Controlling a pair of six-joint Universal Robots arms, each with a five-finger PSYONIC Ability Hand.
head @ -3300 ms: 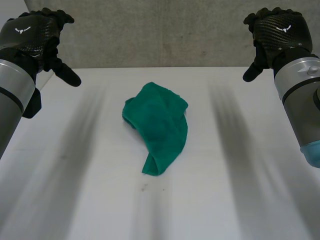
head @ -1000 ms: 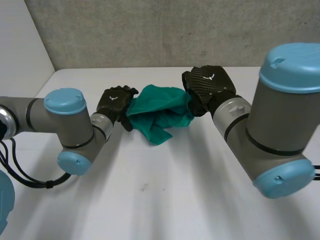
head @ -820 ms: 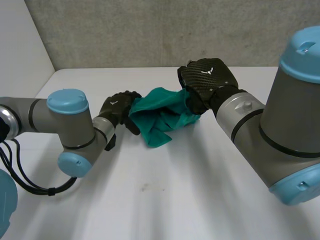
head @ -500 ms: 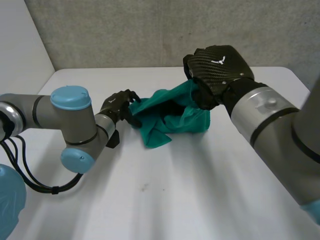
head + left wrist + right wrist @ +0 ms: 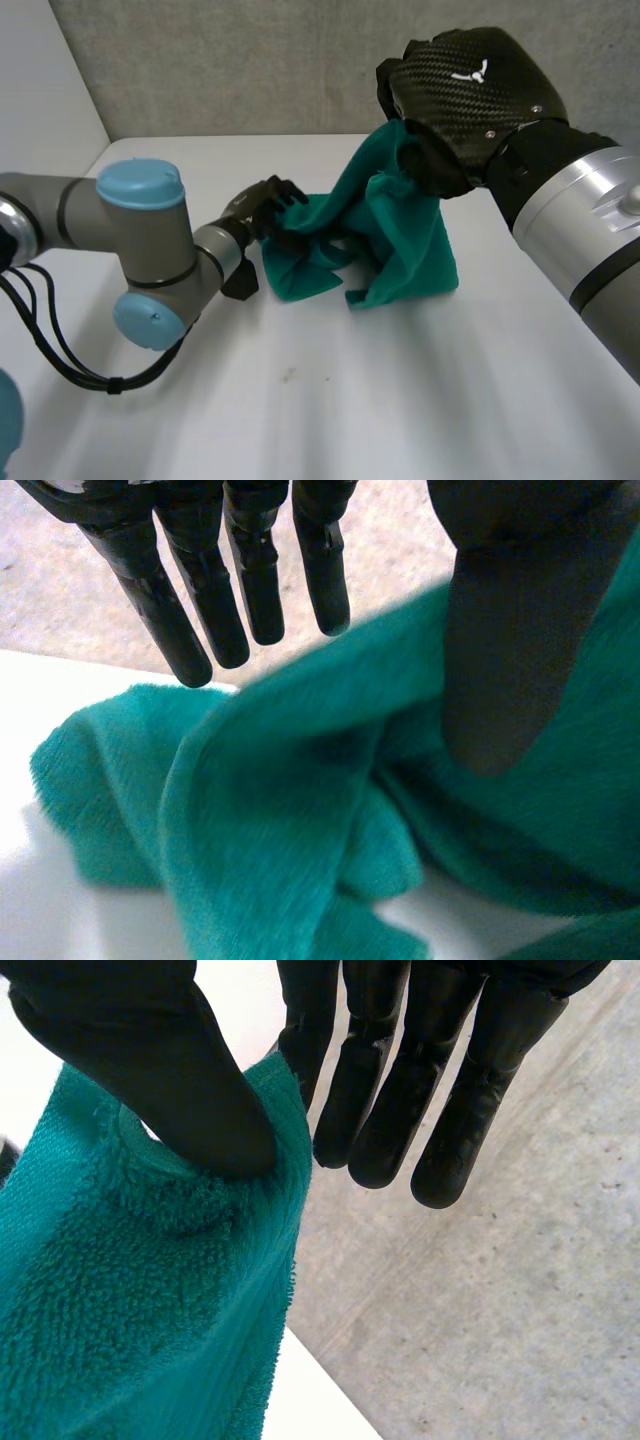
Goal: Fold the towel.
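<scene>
The green towel (image 5: 400, 240) hangs from my right hand (image 5: 470, 90), which is raised above the table; its lower part still rests crumpled on the white table (image 5: 350, 400). In the right wrist view the thumb (image 5: 150, 1070) pinches the towel's top edge (image 5: 130, 1300) against a finger. My left hand (image 5: 262, 205) sits low at the towel's left end, touching the cloth. In the left wrist view its fingers (image 5: 250, 590) are straight and spread above the towel (image 5: 270, 810), with the thumb lying apart from them over the cloth.
My left arm's elbow (image 5: 140, 250) lies low over the table's left side. A grey wall (image 5: 250, 60) runs behind the table's far edge. Bare table surface stretches in front of the towel.
My right hand has risen and moved right, pulling the towel's edge up so the cloth now hangs stretched. The left hand has stayed at the towel's left end, fingers slightly more bent.
</scene>
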